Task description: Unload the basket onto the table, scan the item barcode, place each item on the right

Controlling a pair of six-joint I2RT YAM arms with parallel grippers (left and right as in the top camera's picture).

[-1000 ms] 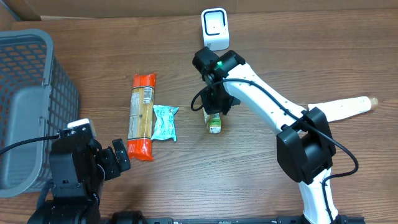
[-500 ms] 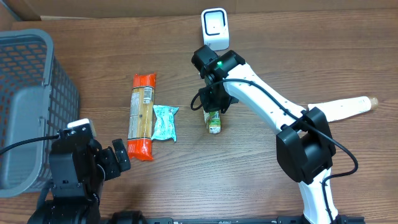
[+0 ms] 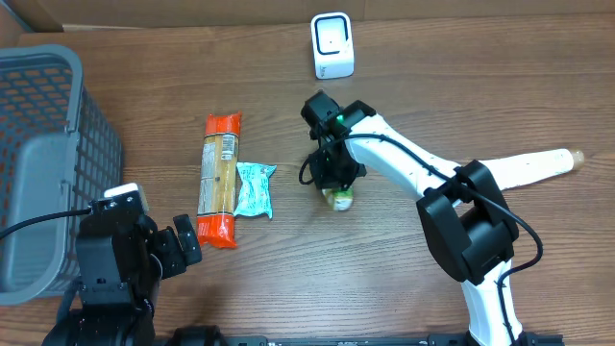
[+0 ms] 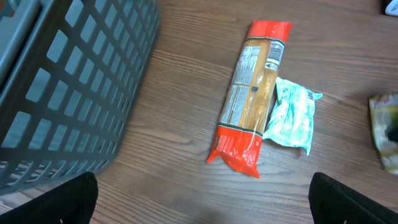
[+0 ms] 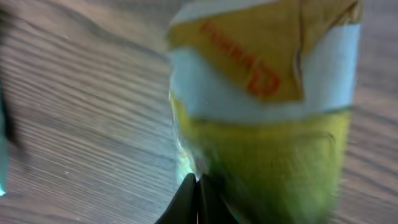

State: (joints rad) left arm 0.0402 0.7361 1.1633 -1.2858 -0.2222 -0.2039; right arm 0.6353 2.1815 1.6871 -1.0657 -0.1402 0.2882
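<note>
Currently the small yellow-green packet [image 3: 338, 199] hangs just over the brown wooden table [image 3: 413, 86], with the right gripper [image 5: 196, 198] closed tight at its edge. The left gripper [image 4: 202, 199] gapes wide, empty.

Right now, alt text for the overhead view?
The right gripper, shut, holds a small green-and-yellow packet just over mid-table, with a white scanner at the far edge beyond it. Left of it lie an orange pasta pack and a teal pouch, touching; a grey basket stands far left, the open left gripper near it.
</note>
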